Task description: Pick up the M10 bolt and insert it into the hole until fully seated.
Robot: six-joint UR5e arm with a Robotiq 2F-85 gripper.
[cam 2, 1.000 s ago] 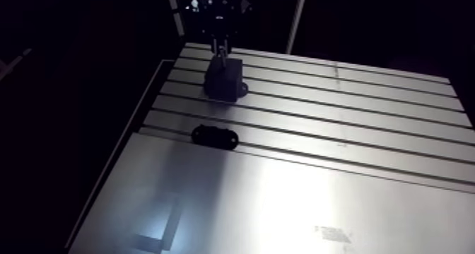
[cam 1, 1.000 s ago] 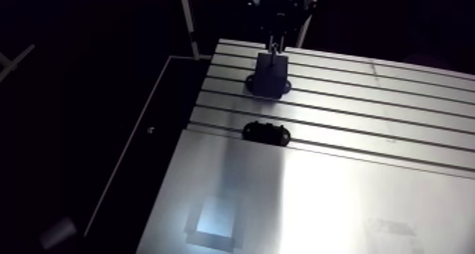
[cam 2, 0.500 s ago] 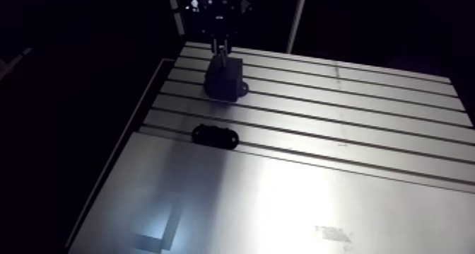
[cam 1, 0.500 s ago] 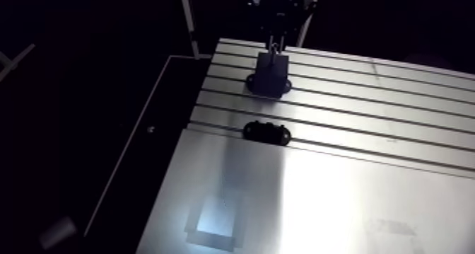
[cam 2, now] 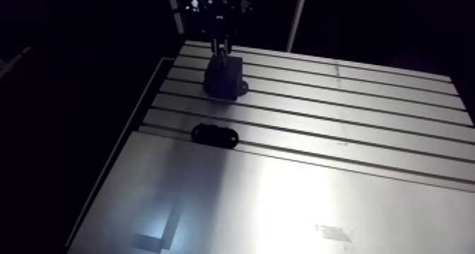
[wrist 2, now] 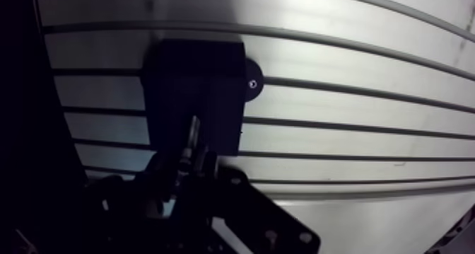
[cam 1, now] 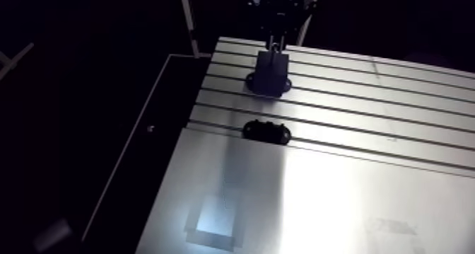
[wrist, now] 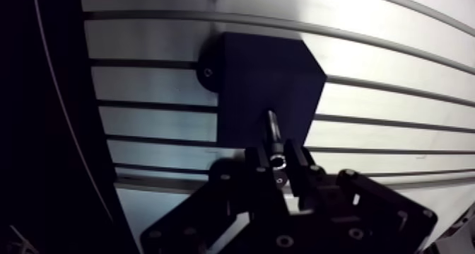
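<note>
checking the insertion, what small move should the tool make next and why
Probably ease straight down. The tool is shut on the bolt, whose tip is over the black block, and much of the shank shows, so it is not yet seated.

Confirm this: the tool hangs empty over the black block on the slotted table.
Not right. The wrist view shows the tool shut on a bolt, not empty. The rest holds: it hangs over the black block on the slotted table.

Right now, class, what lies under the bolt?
The black block, standing on the slotted table. The bolt covers the spot below its tip, so no hole shows.
</note>
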